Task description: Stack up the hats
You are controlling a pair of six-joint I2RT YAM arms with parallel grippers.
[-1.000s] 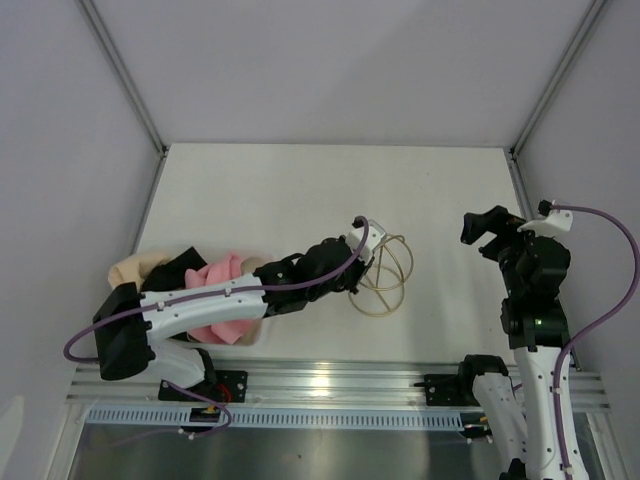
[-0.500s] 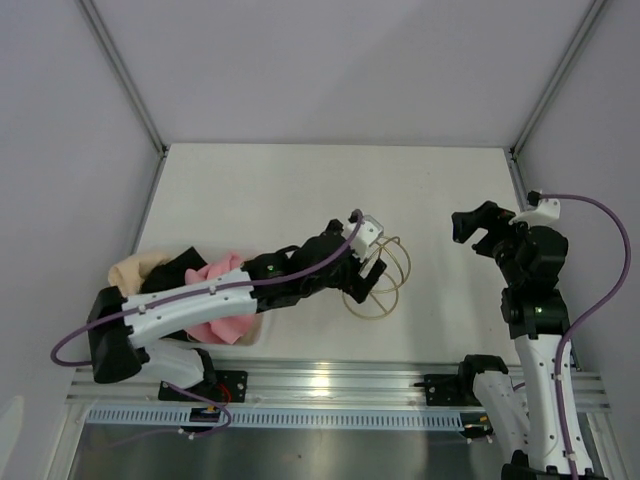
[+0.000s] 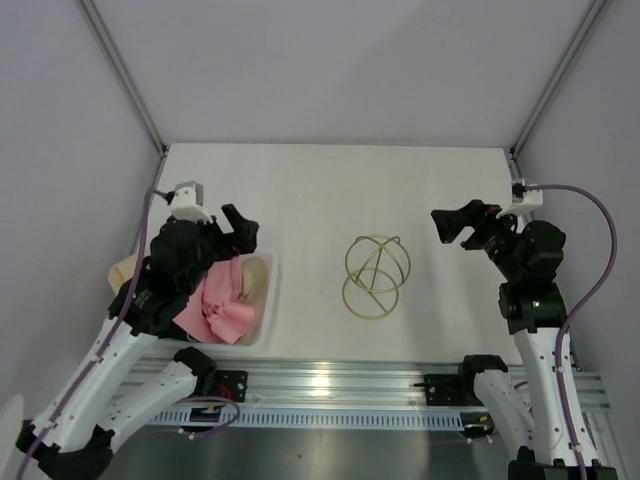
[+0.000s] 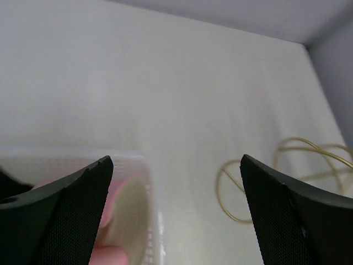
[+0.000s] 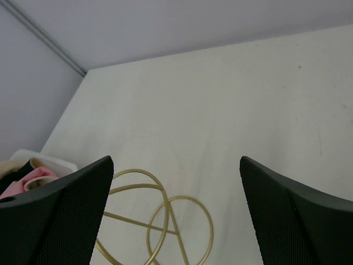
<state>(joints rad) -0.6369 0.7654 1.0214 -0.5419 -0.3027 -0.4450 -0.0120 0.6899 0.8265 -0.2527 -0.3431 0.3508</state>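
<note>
Hats [image 3: 213, 300] bunched in one clear tray [image 3: 268, 305] at left.
One pink hat [image 3: 215, 310], one black hat and two beige hats [image 3: 122, 271] are counted; left gripper [image 4: 176, 161] and right gripper [image 5: 176, 160] are spread wide, empty; one gold wire ornament [image 3: 375, 277] lies mid-table [image 3: 330, 190].

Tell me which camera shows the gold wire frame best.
Top external: the gold wire frame lies whole and unobstructed on the table. Left wrist catches only part of it, at the picture's right edge. Right wrist shows more of it, but cropped at the bottom.
</note>
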